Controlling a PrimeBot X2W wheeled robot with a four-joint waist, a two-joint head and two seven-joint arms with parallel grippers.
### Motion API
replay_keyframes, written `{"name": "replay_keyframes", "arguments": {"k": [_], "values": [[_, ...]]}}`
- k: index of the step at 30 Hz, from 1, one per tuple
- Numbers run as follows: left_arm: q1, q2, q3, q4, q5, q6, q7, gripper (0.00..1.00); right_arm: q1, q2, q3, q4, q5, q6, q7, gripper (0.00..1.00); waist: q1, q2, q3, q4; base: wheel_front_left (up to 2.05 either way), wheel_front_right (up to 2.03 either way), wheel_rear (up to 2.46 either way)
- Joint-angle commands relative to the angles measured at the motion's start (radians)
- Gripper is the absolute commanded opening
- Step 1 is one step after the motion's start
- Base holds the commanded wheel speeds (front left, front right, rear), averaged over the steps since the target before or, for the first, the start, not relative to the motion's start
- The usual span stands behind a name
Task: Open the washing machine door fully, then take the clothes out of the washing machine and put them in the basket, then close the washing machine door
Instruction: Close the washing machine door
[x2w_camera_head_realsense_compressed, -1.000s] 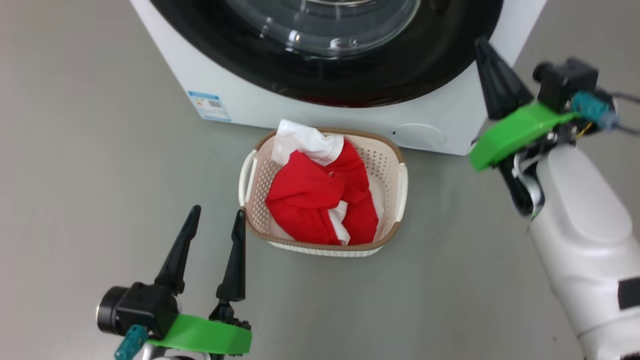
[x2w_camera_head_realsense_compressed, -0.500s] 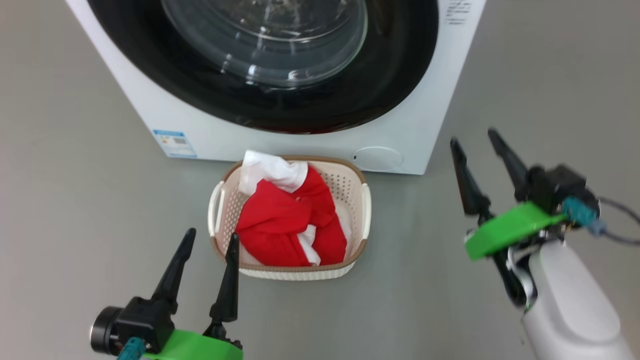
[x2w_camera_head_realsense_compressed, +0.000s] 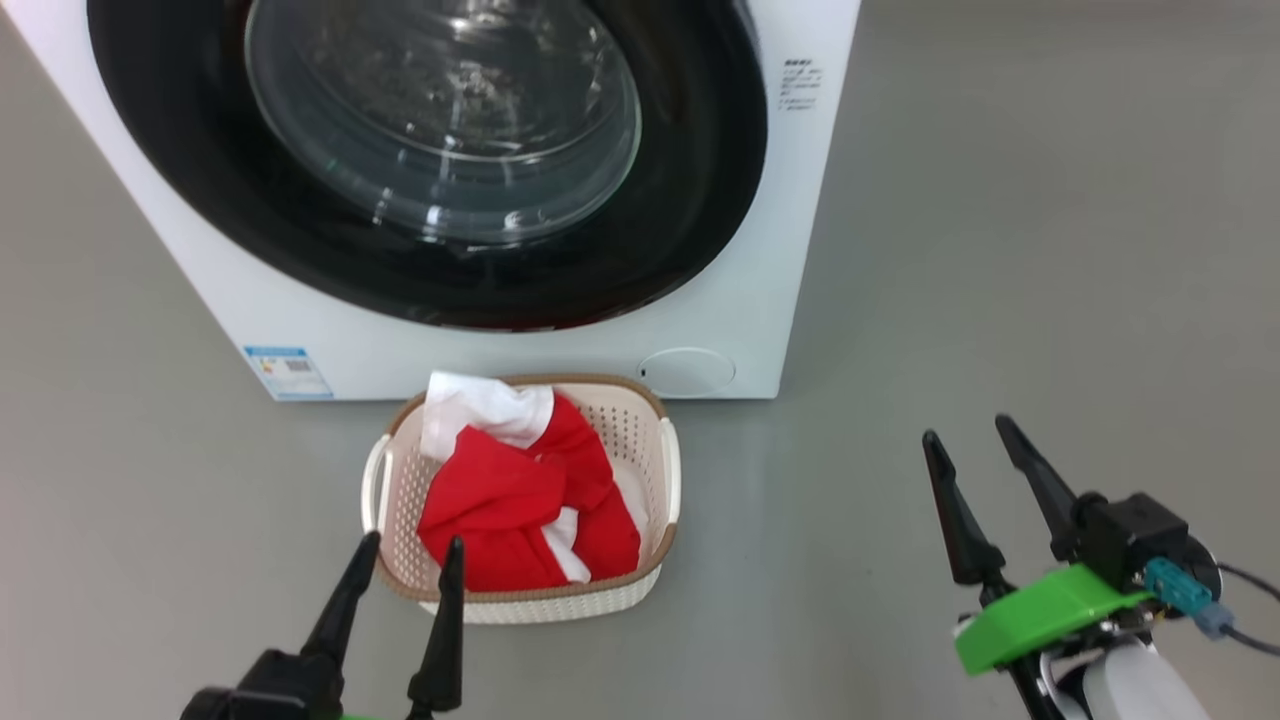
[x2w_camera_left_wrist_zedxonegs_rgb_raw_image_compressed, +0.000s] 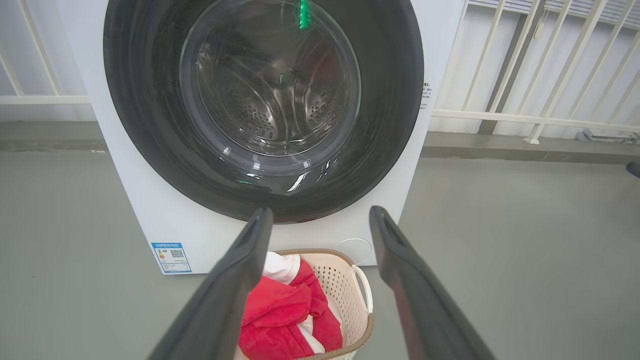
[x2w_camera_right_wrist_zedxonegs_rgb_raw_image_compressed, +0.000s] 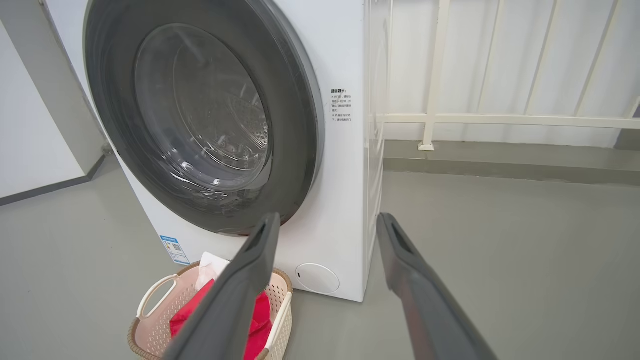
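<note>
- Clothes (x2w_camera_head_realsense_compressed: 500, 505) lay in the basket (x2w_camera_head_realsense_compressed: 672, 470) before the washer (x2w_camera_head_realsense_compressed: 770, 300); door (x2w_camera_head_realsense_compressed: 700, 150) looked shut.
- Right gripper (x2w_camera_head_realsense_compressed: 965, 428) had dropped away from the door, parted and empty like the left gripper (x2w_camera_head_realsense_compressed: 414, 540); task seemingly done.

Left pincer (x2w_camera_head_realsense_compressed: 413, 540), right pincer (x2w_camera_head_realsense_compressed: 966, 428): spread, empty.

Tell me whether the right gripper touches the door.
Apart. In the head view the right gripper hangs over grey floor, well right of the washer and its door.
</note>
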Motion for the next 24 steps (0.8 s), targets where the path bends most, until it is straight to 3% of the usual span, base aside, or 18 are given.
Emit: {"name": "replay_keyframes", "arguments": {"k": [1, 24], "values": [[0.005, 0.017, 0.037, -0.032, -0.006, 0.014, -0.001, 1.0, 0.024, 0.004, 0.013, -0.049, 0.004, -0.001, 0.01, 1.0, 0.0, -0.0001, -0.033, -0.028, 0.0, 0.0, 0.0], [0.108, 0.029, 0.025, -0.075, -0.022, 0.041, 0.016, 1.0, 0.262, 0.004, -0.02, -0.272, 0.0, -0.001, 0.117, 1.0, 0.0, -0.0001, -0.101, -0.064, 0.0, 0.0, 0.0]]}}
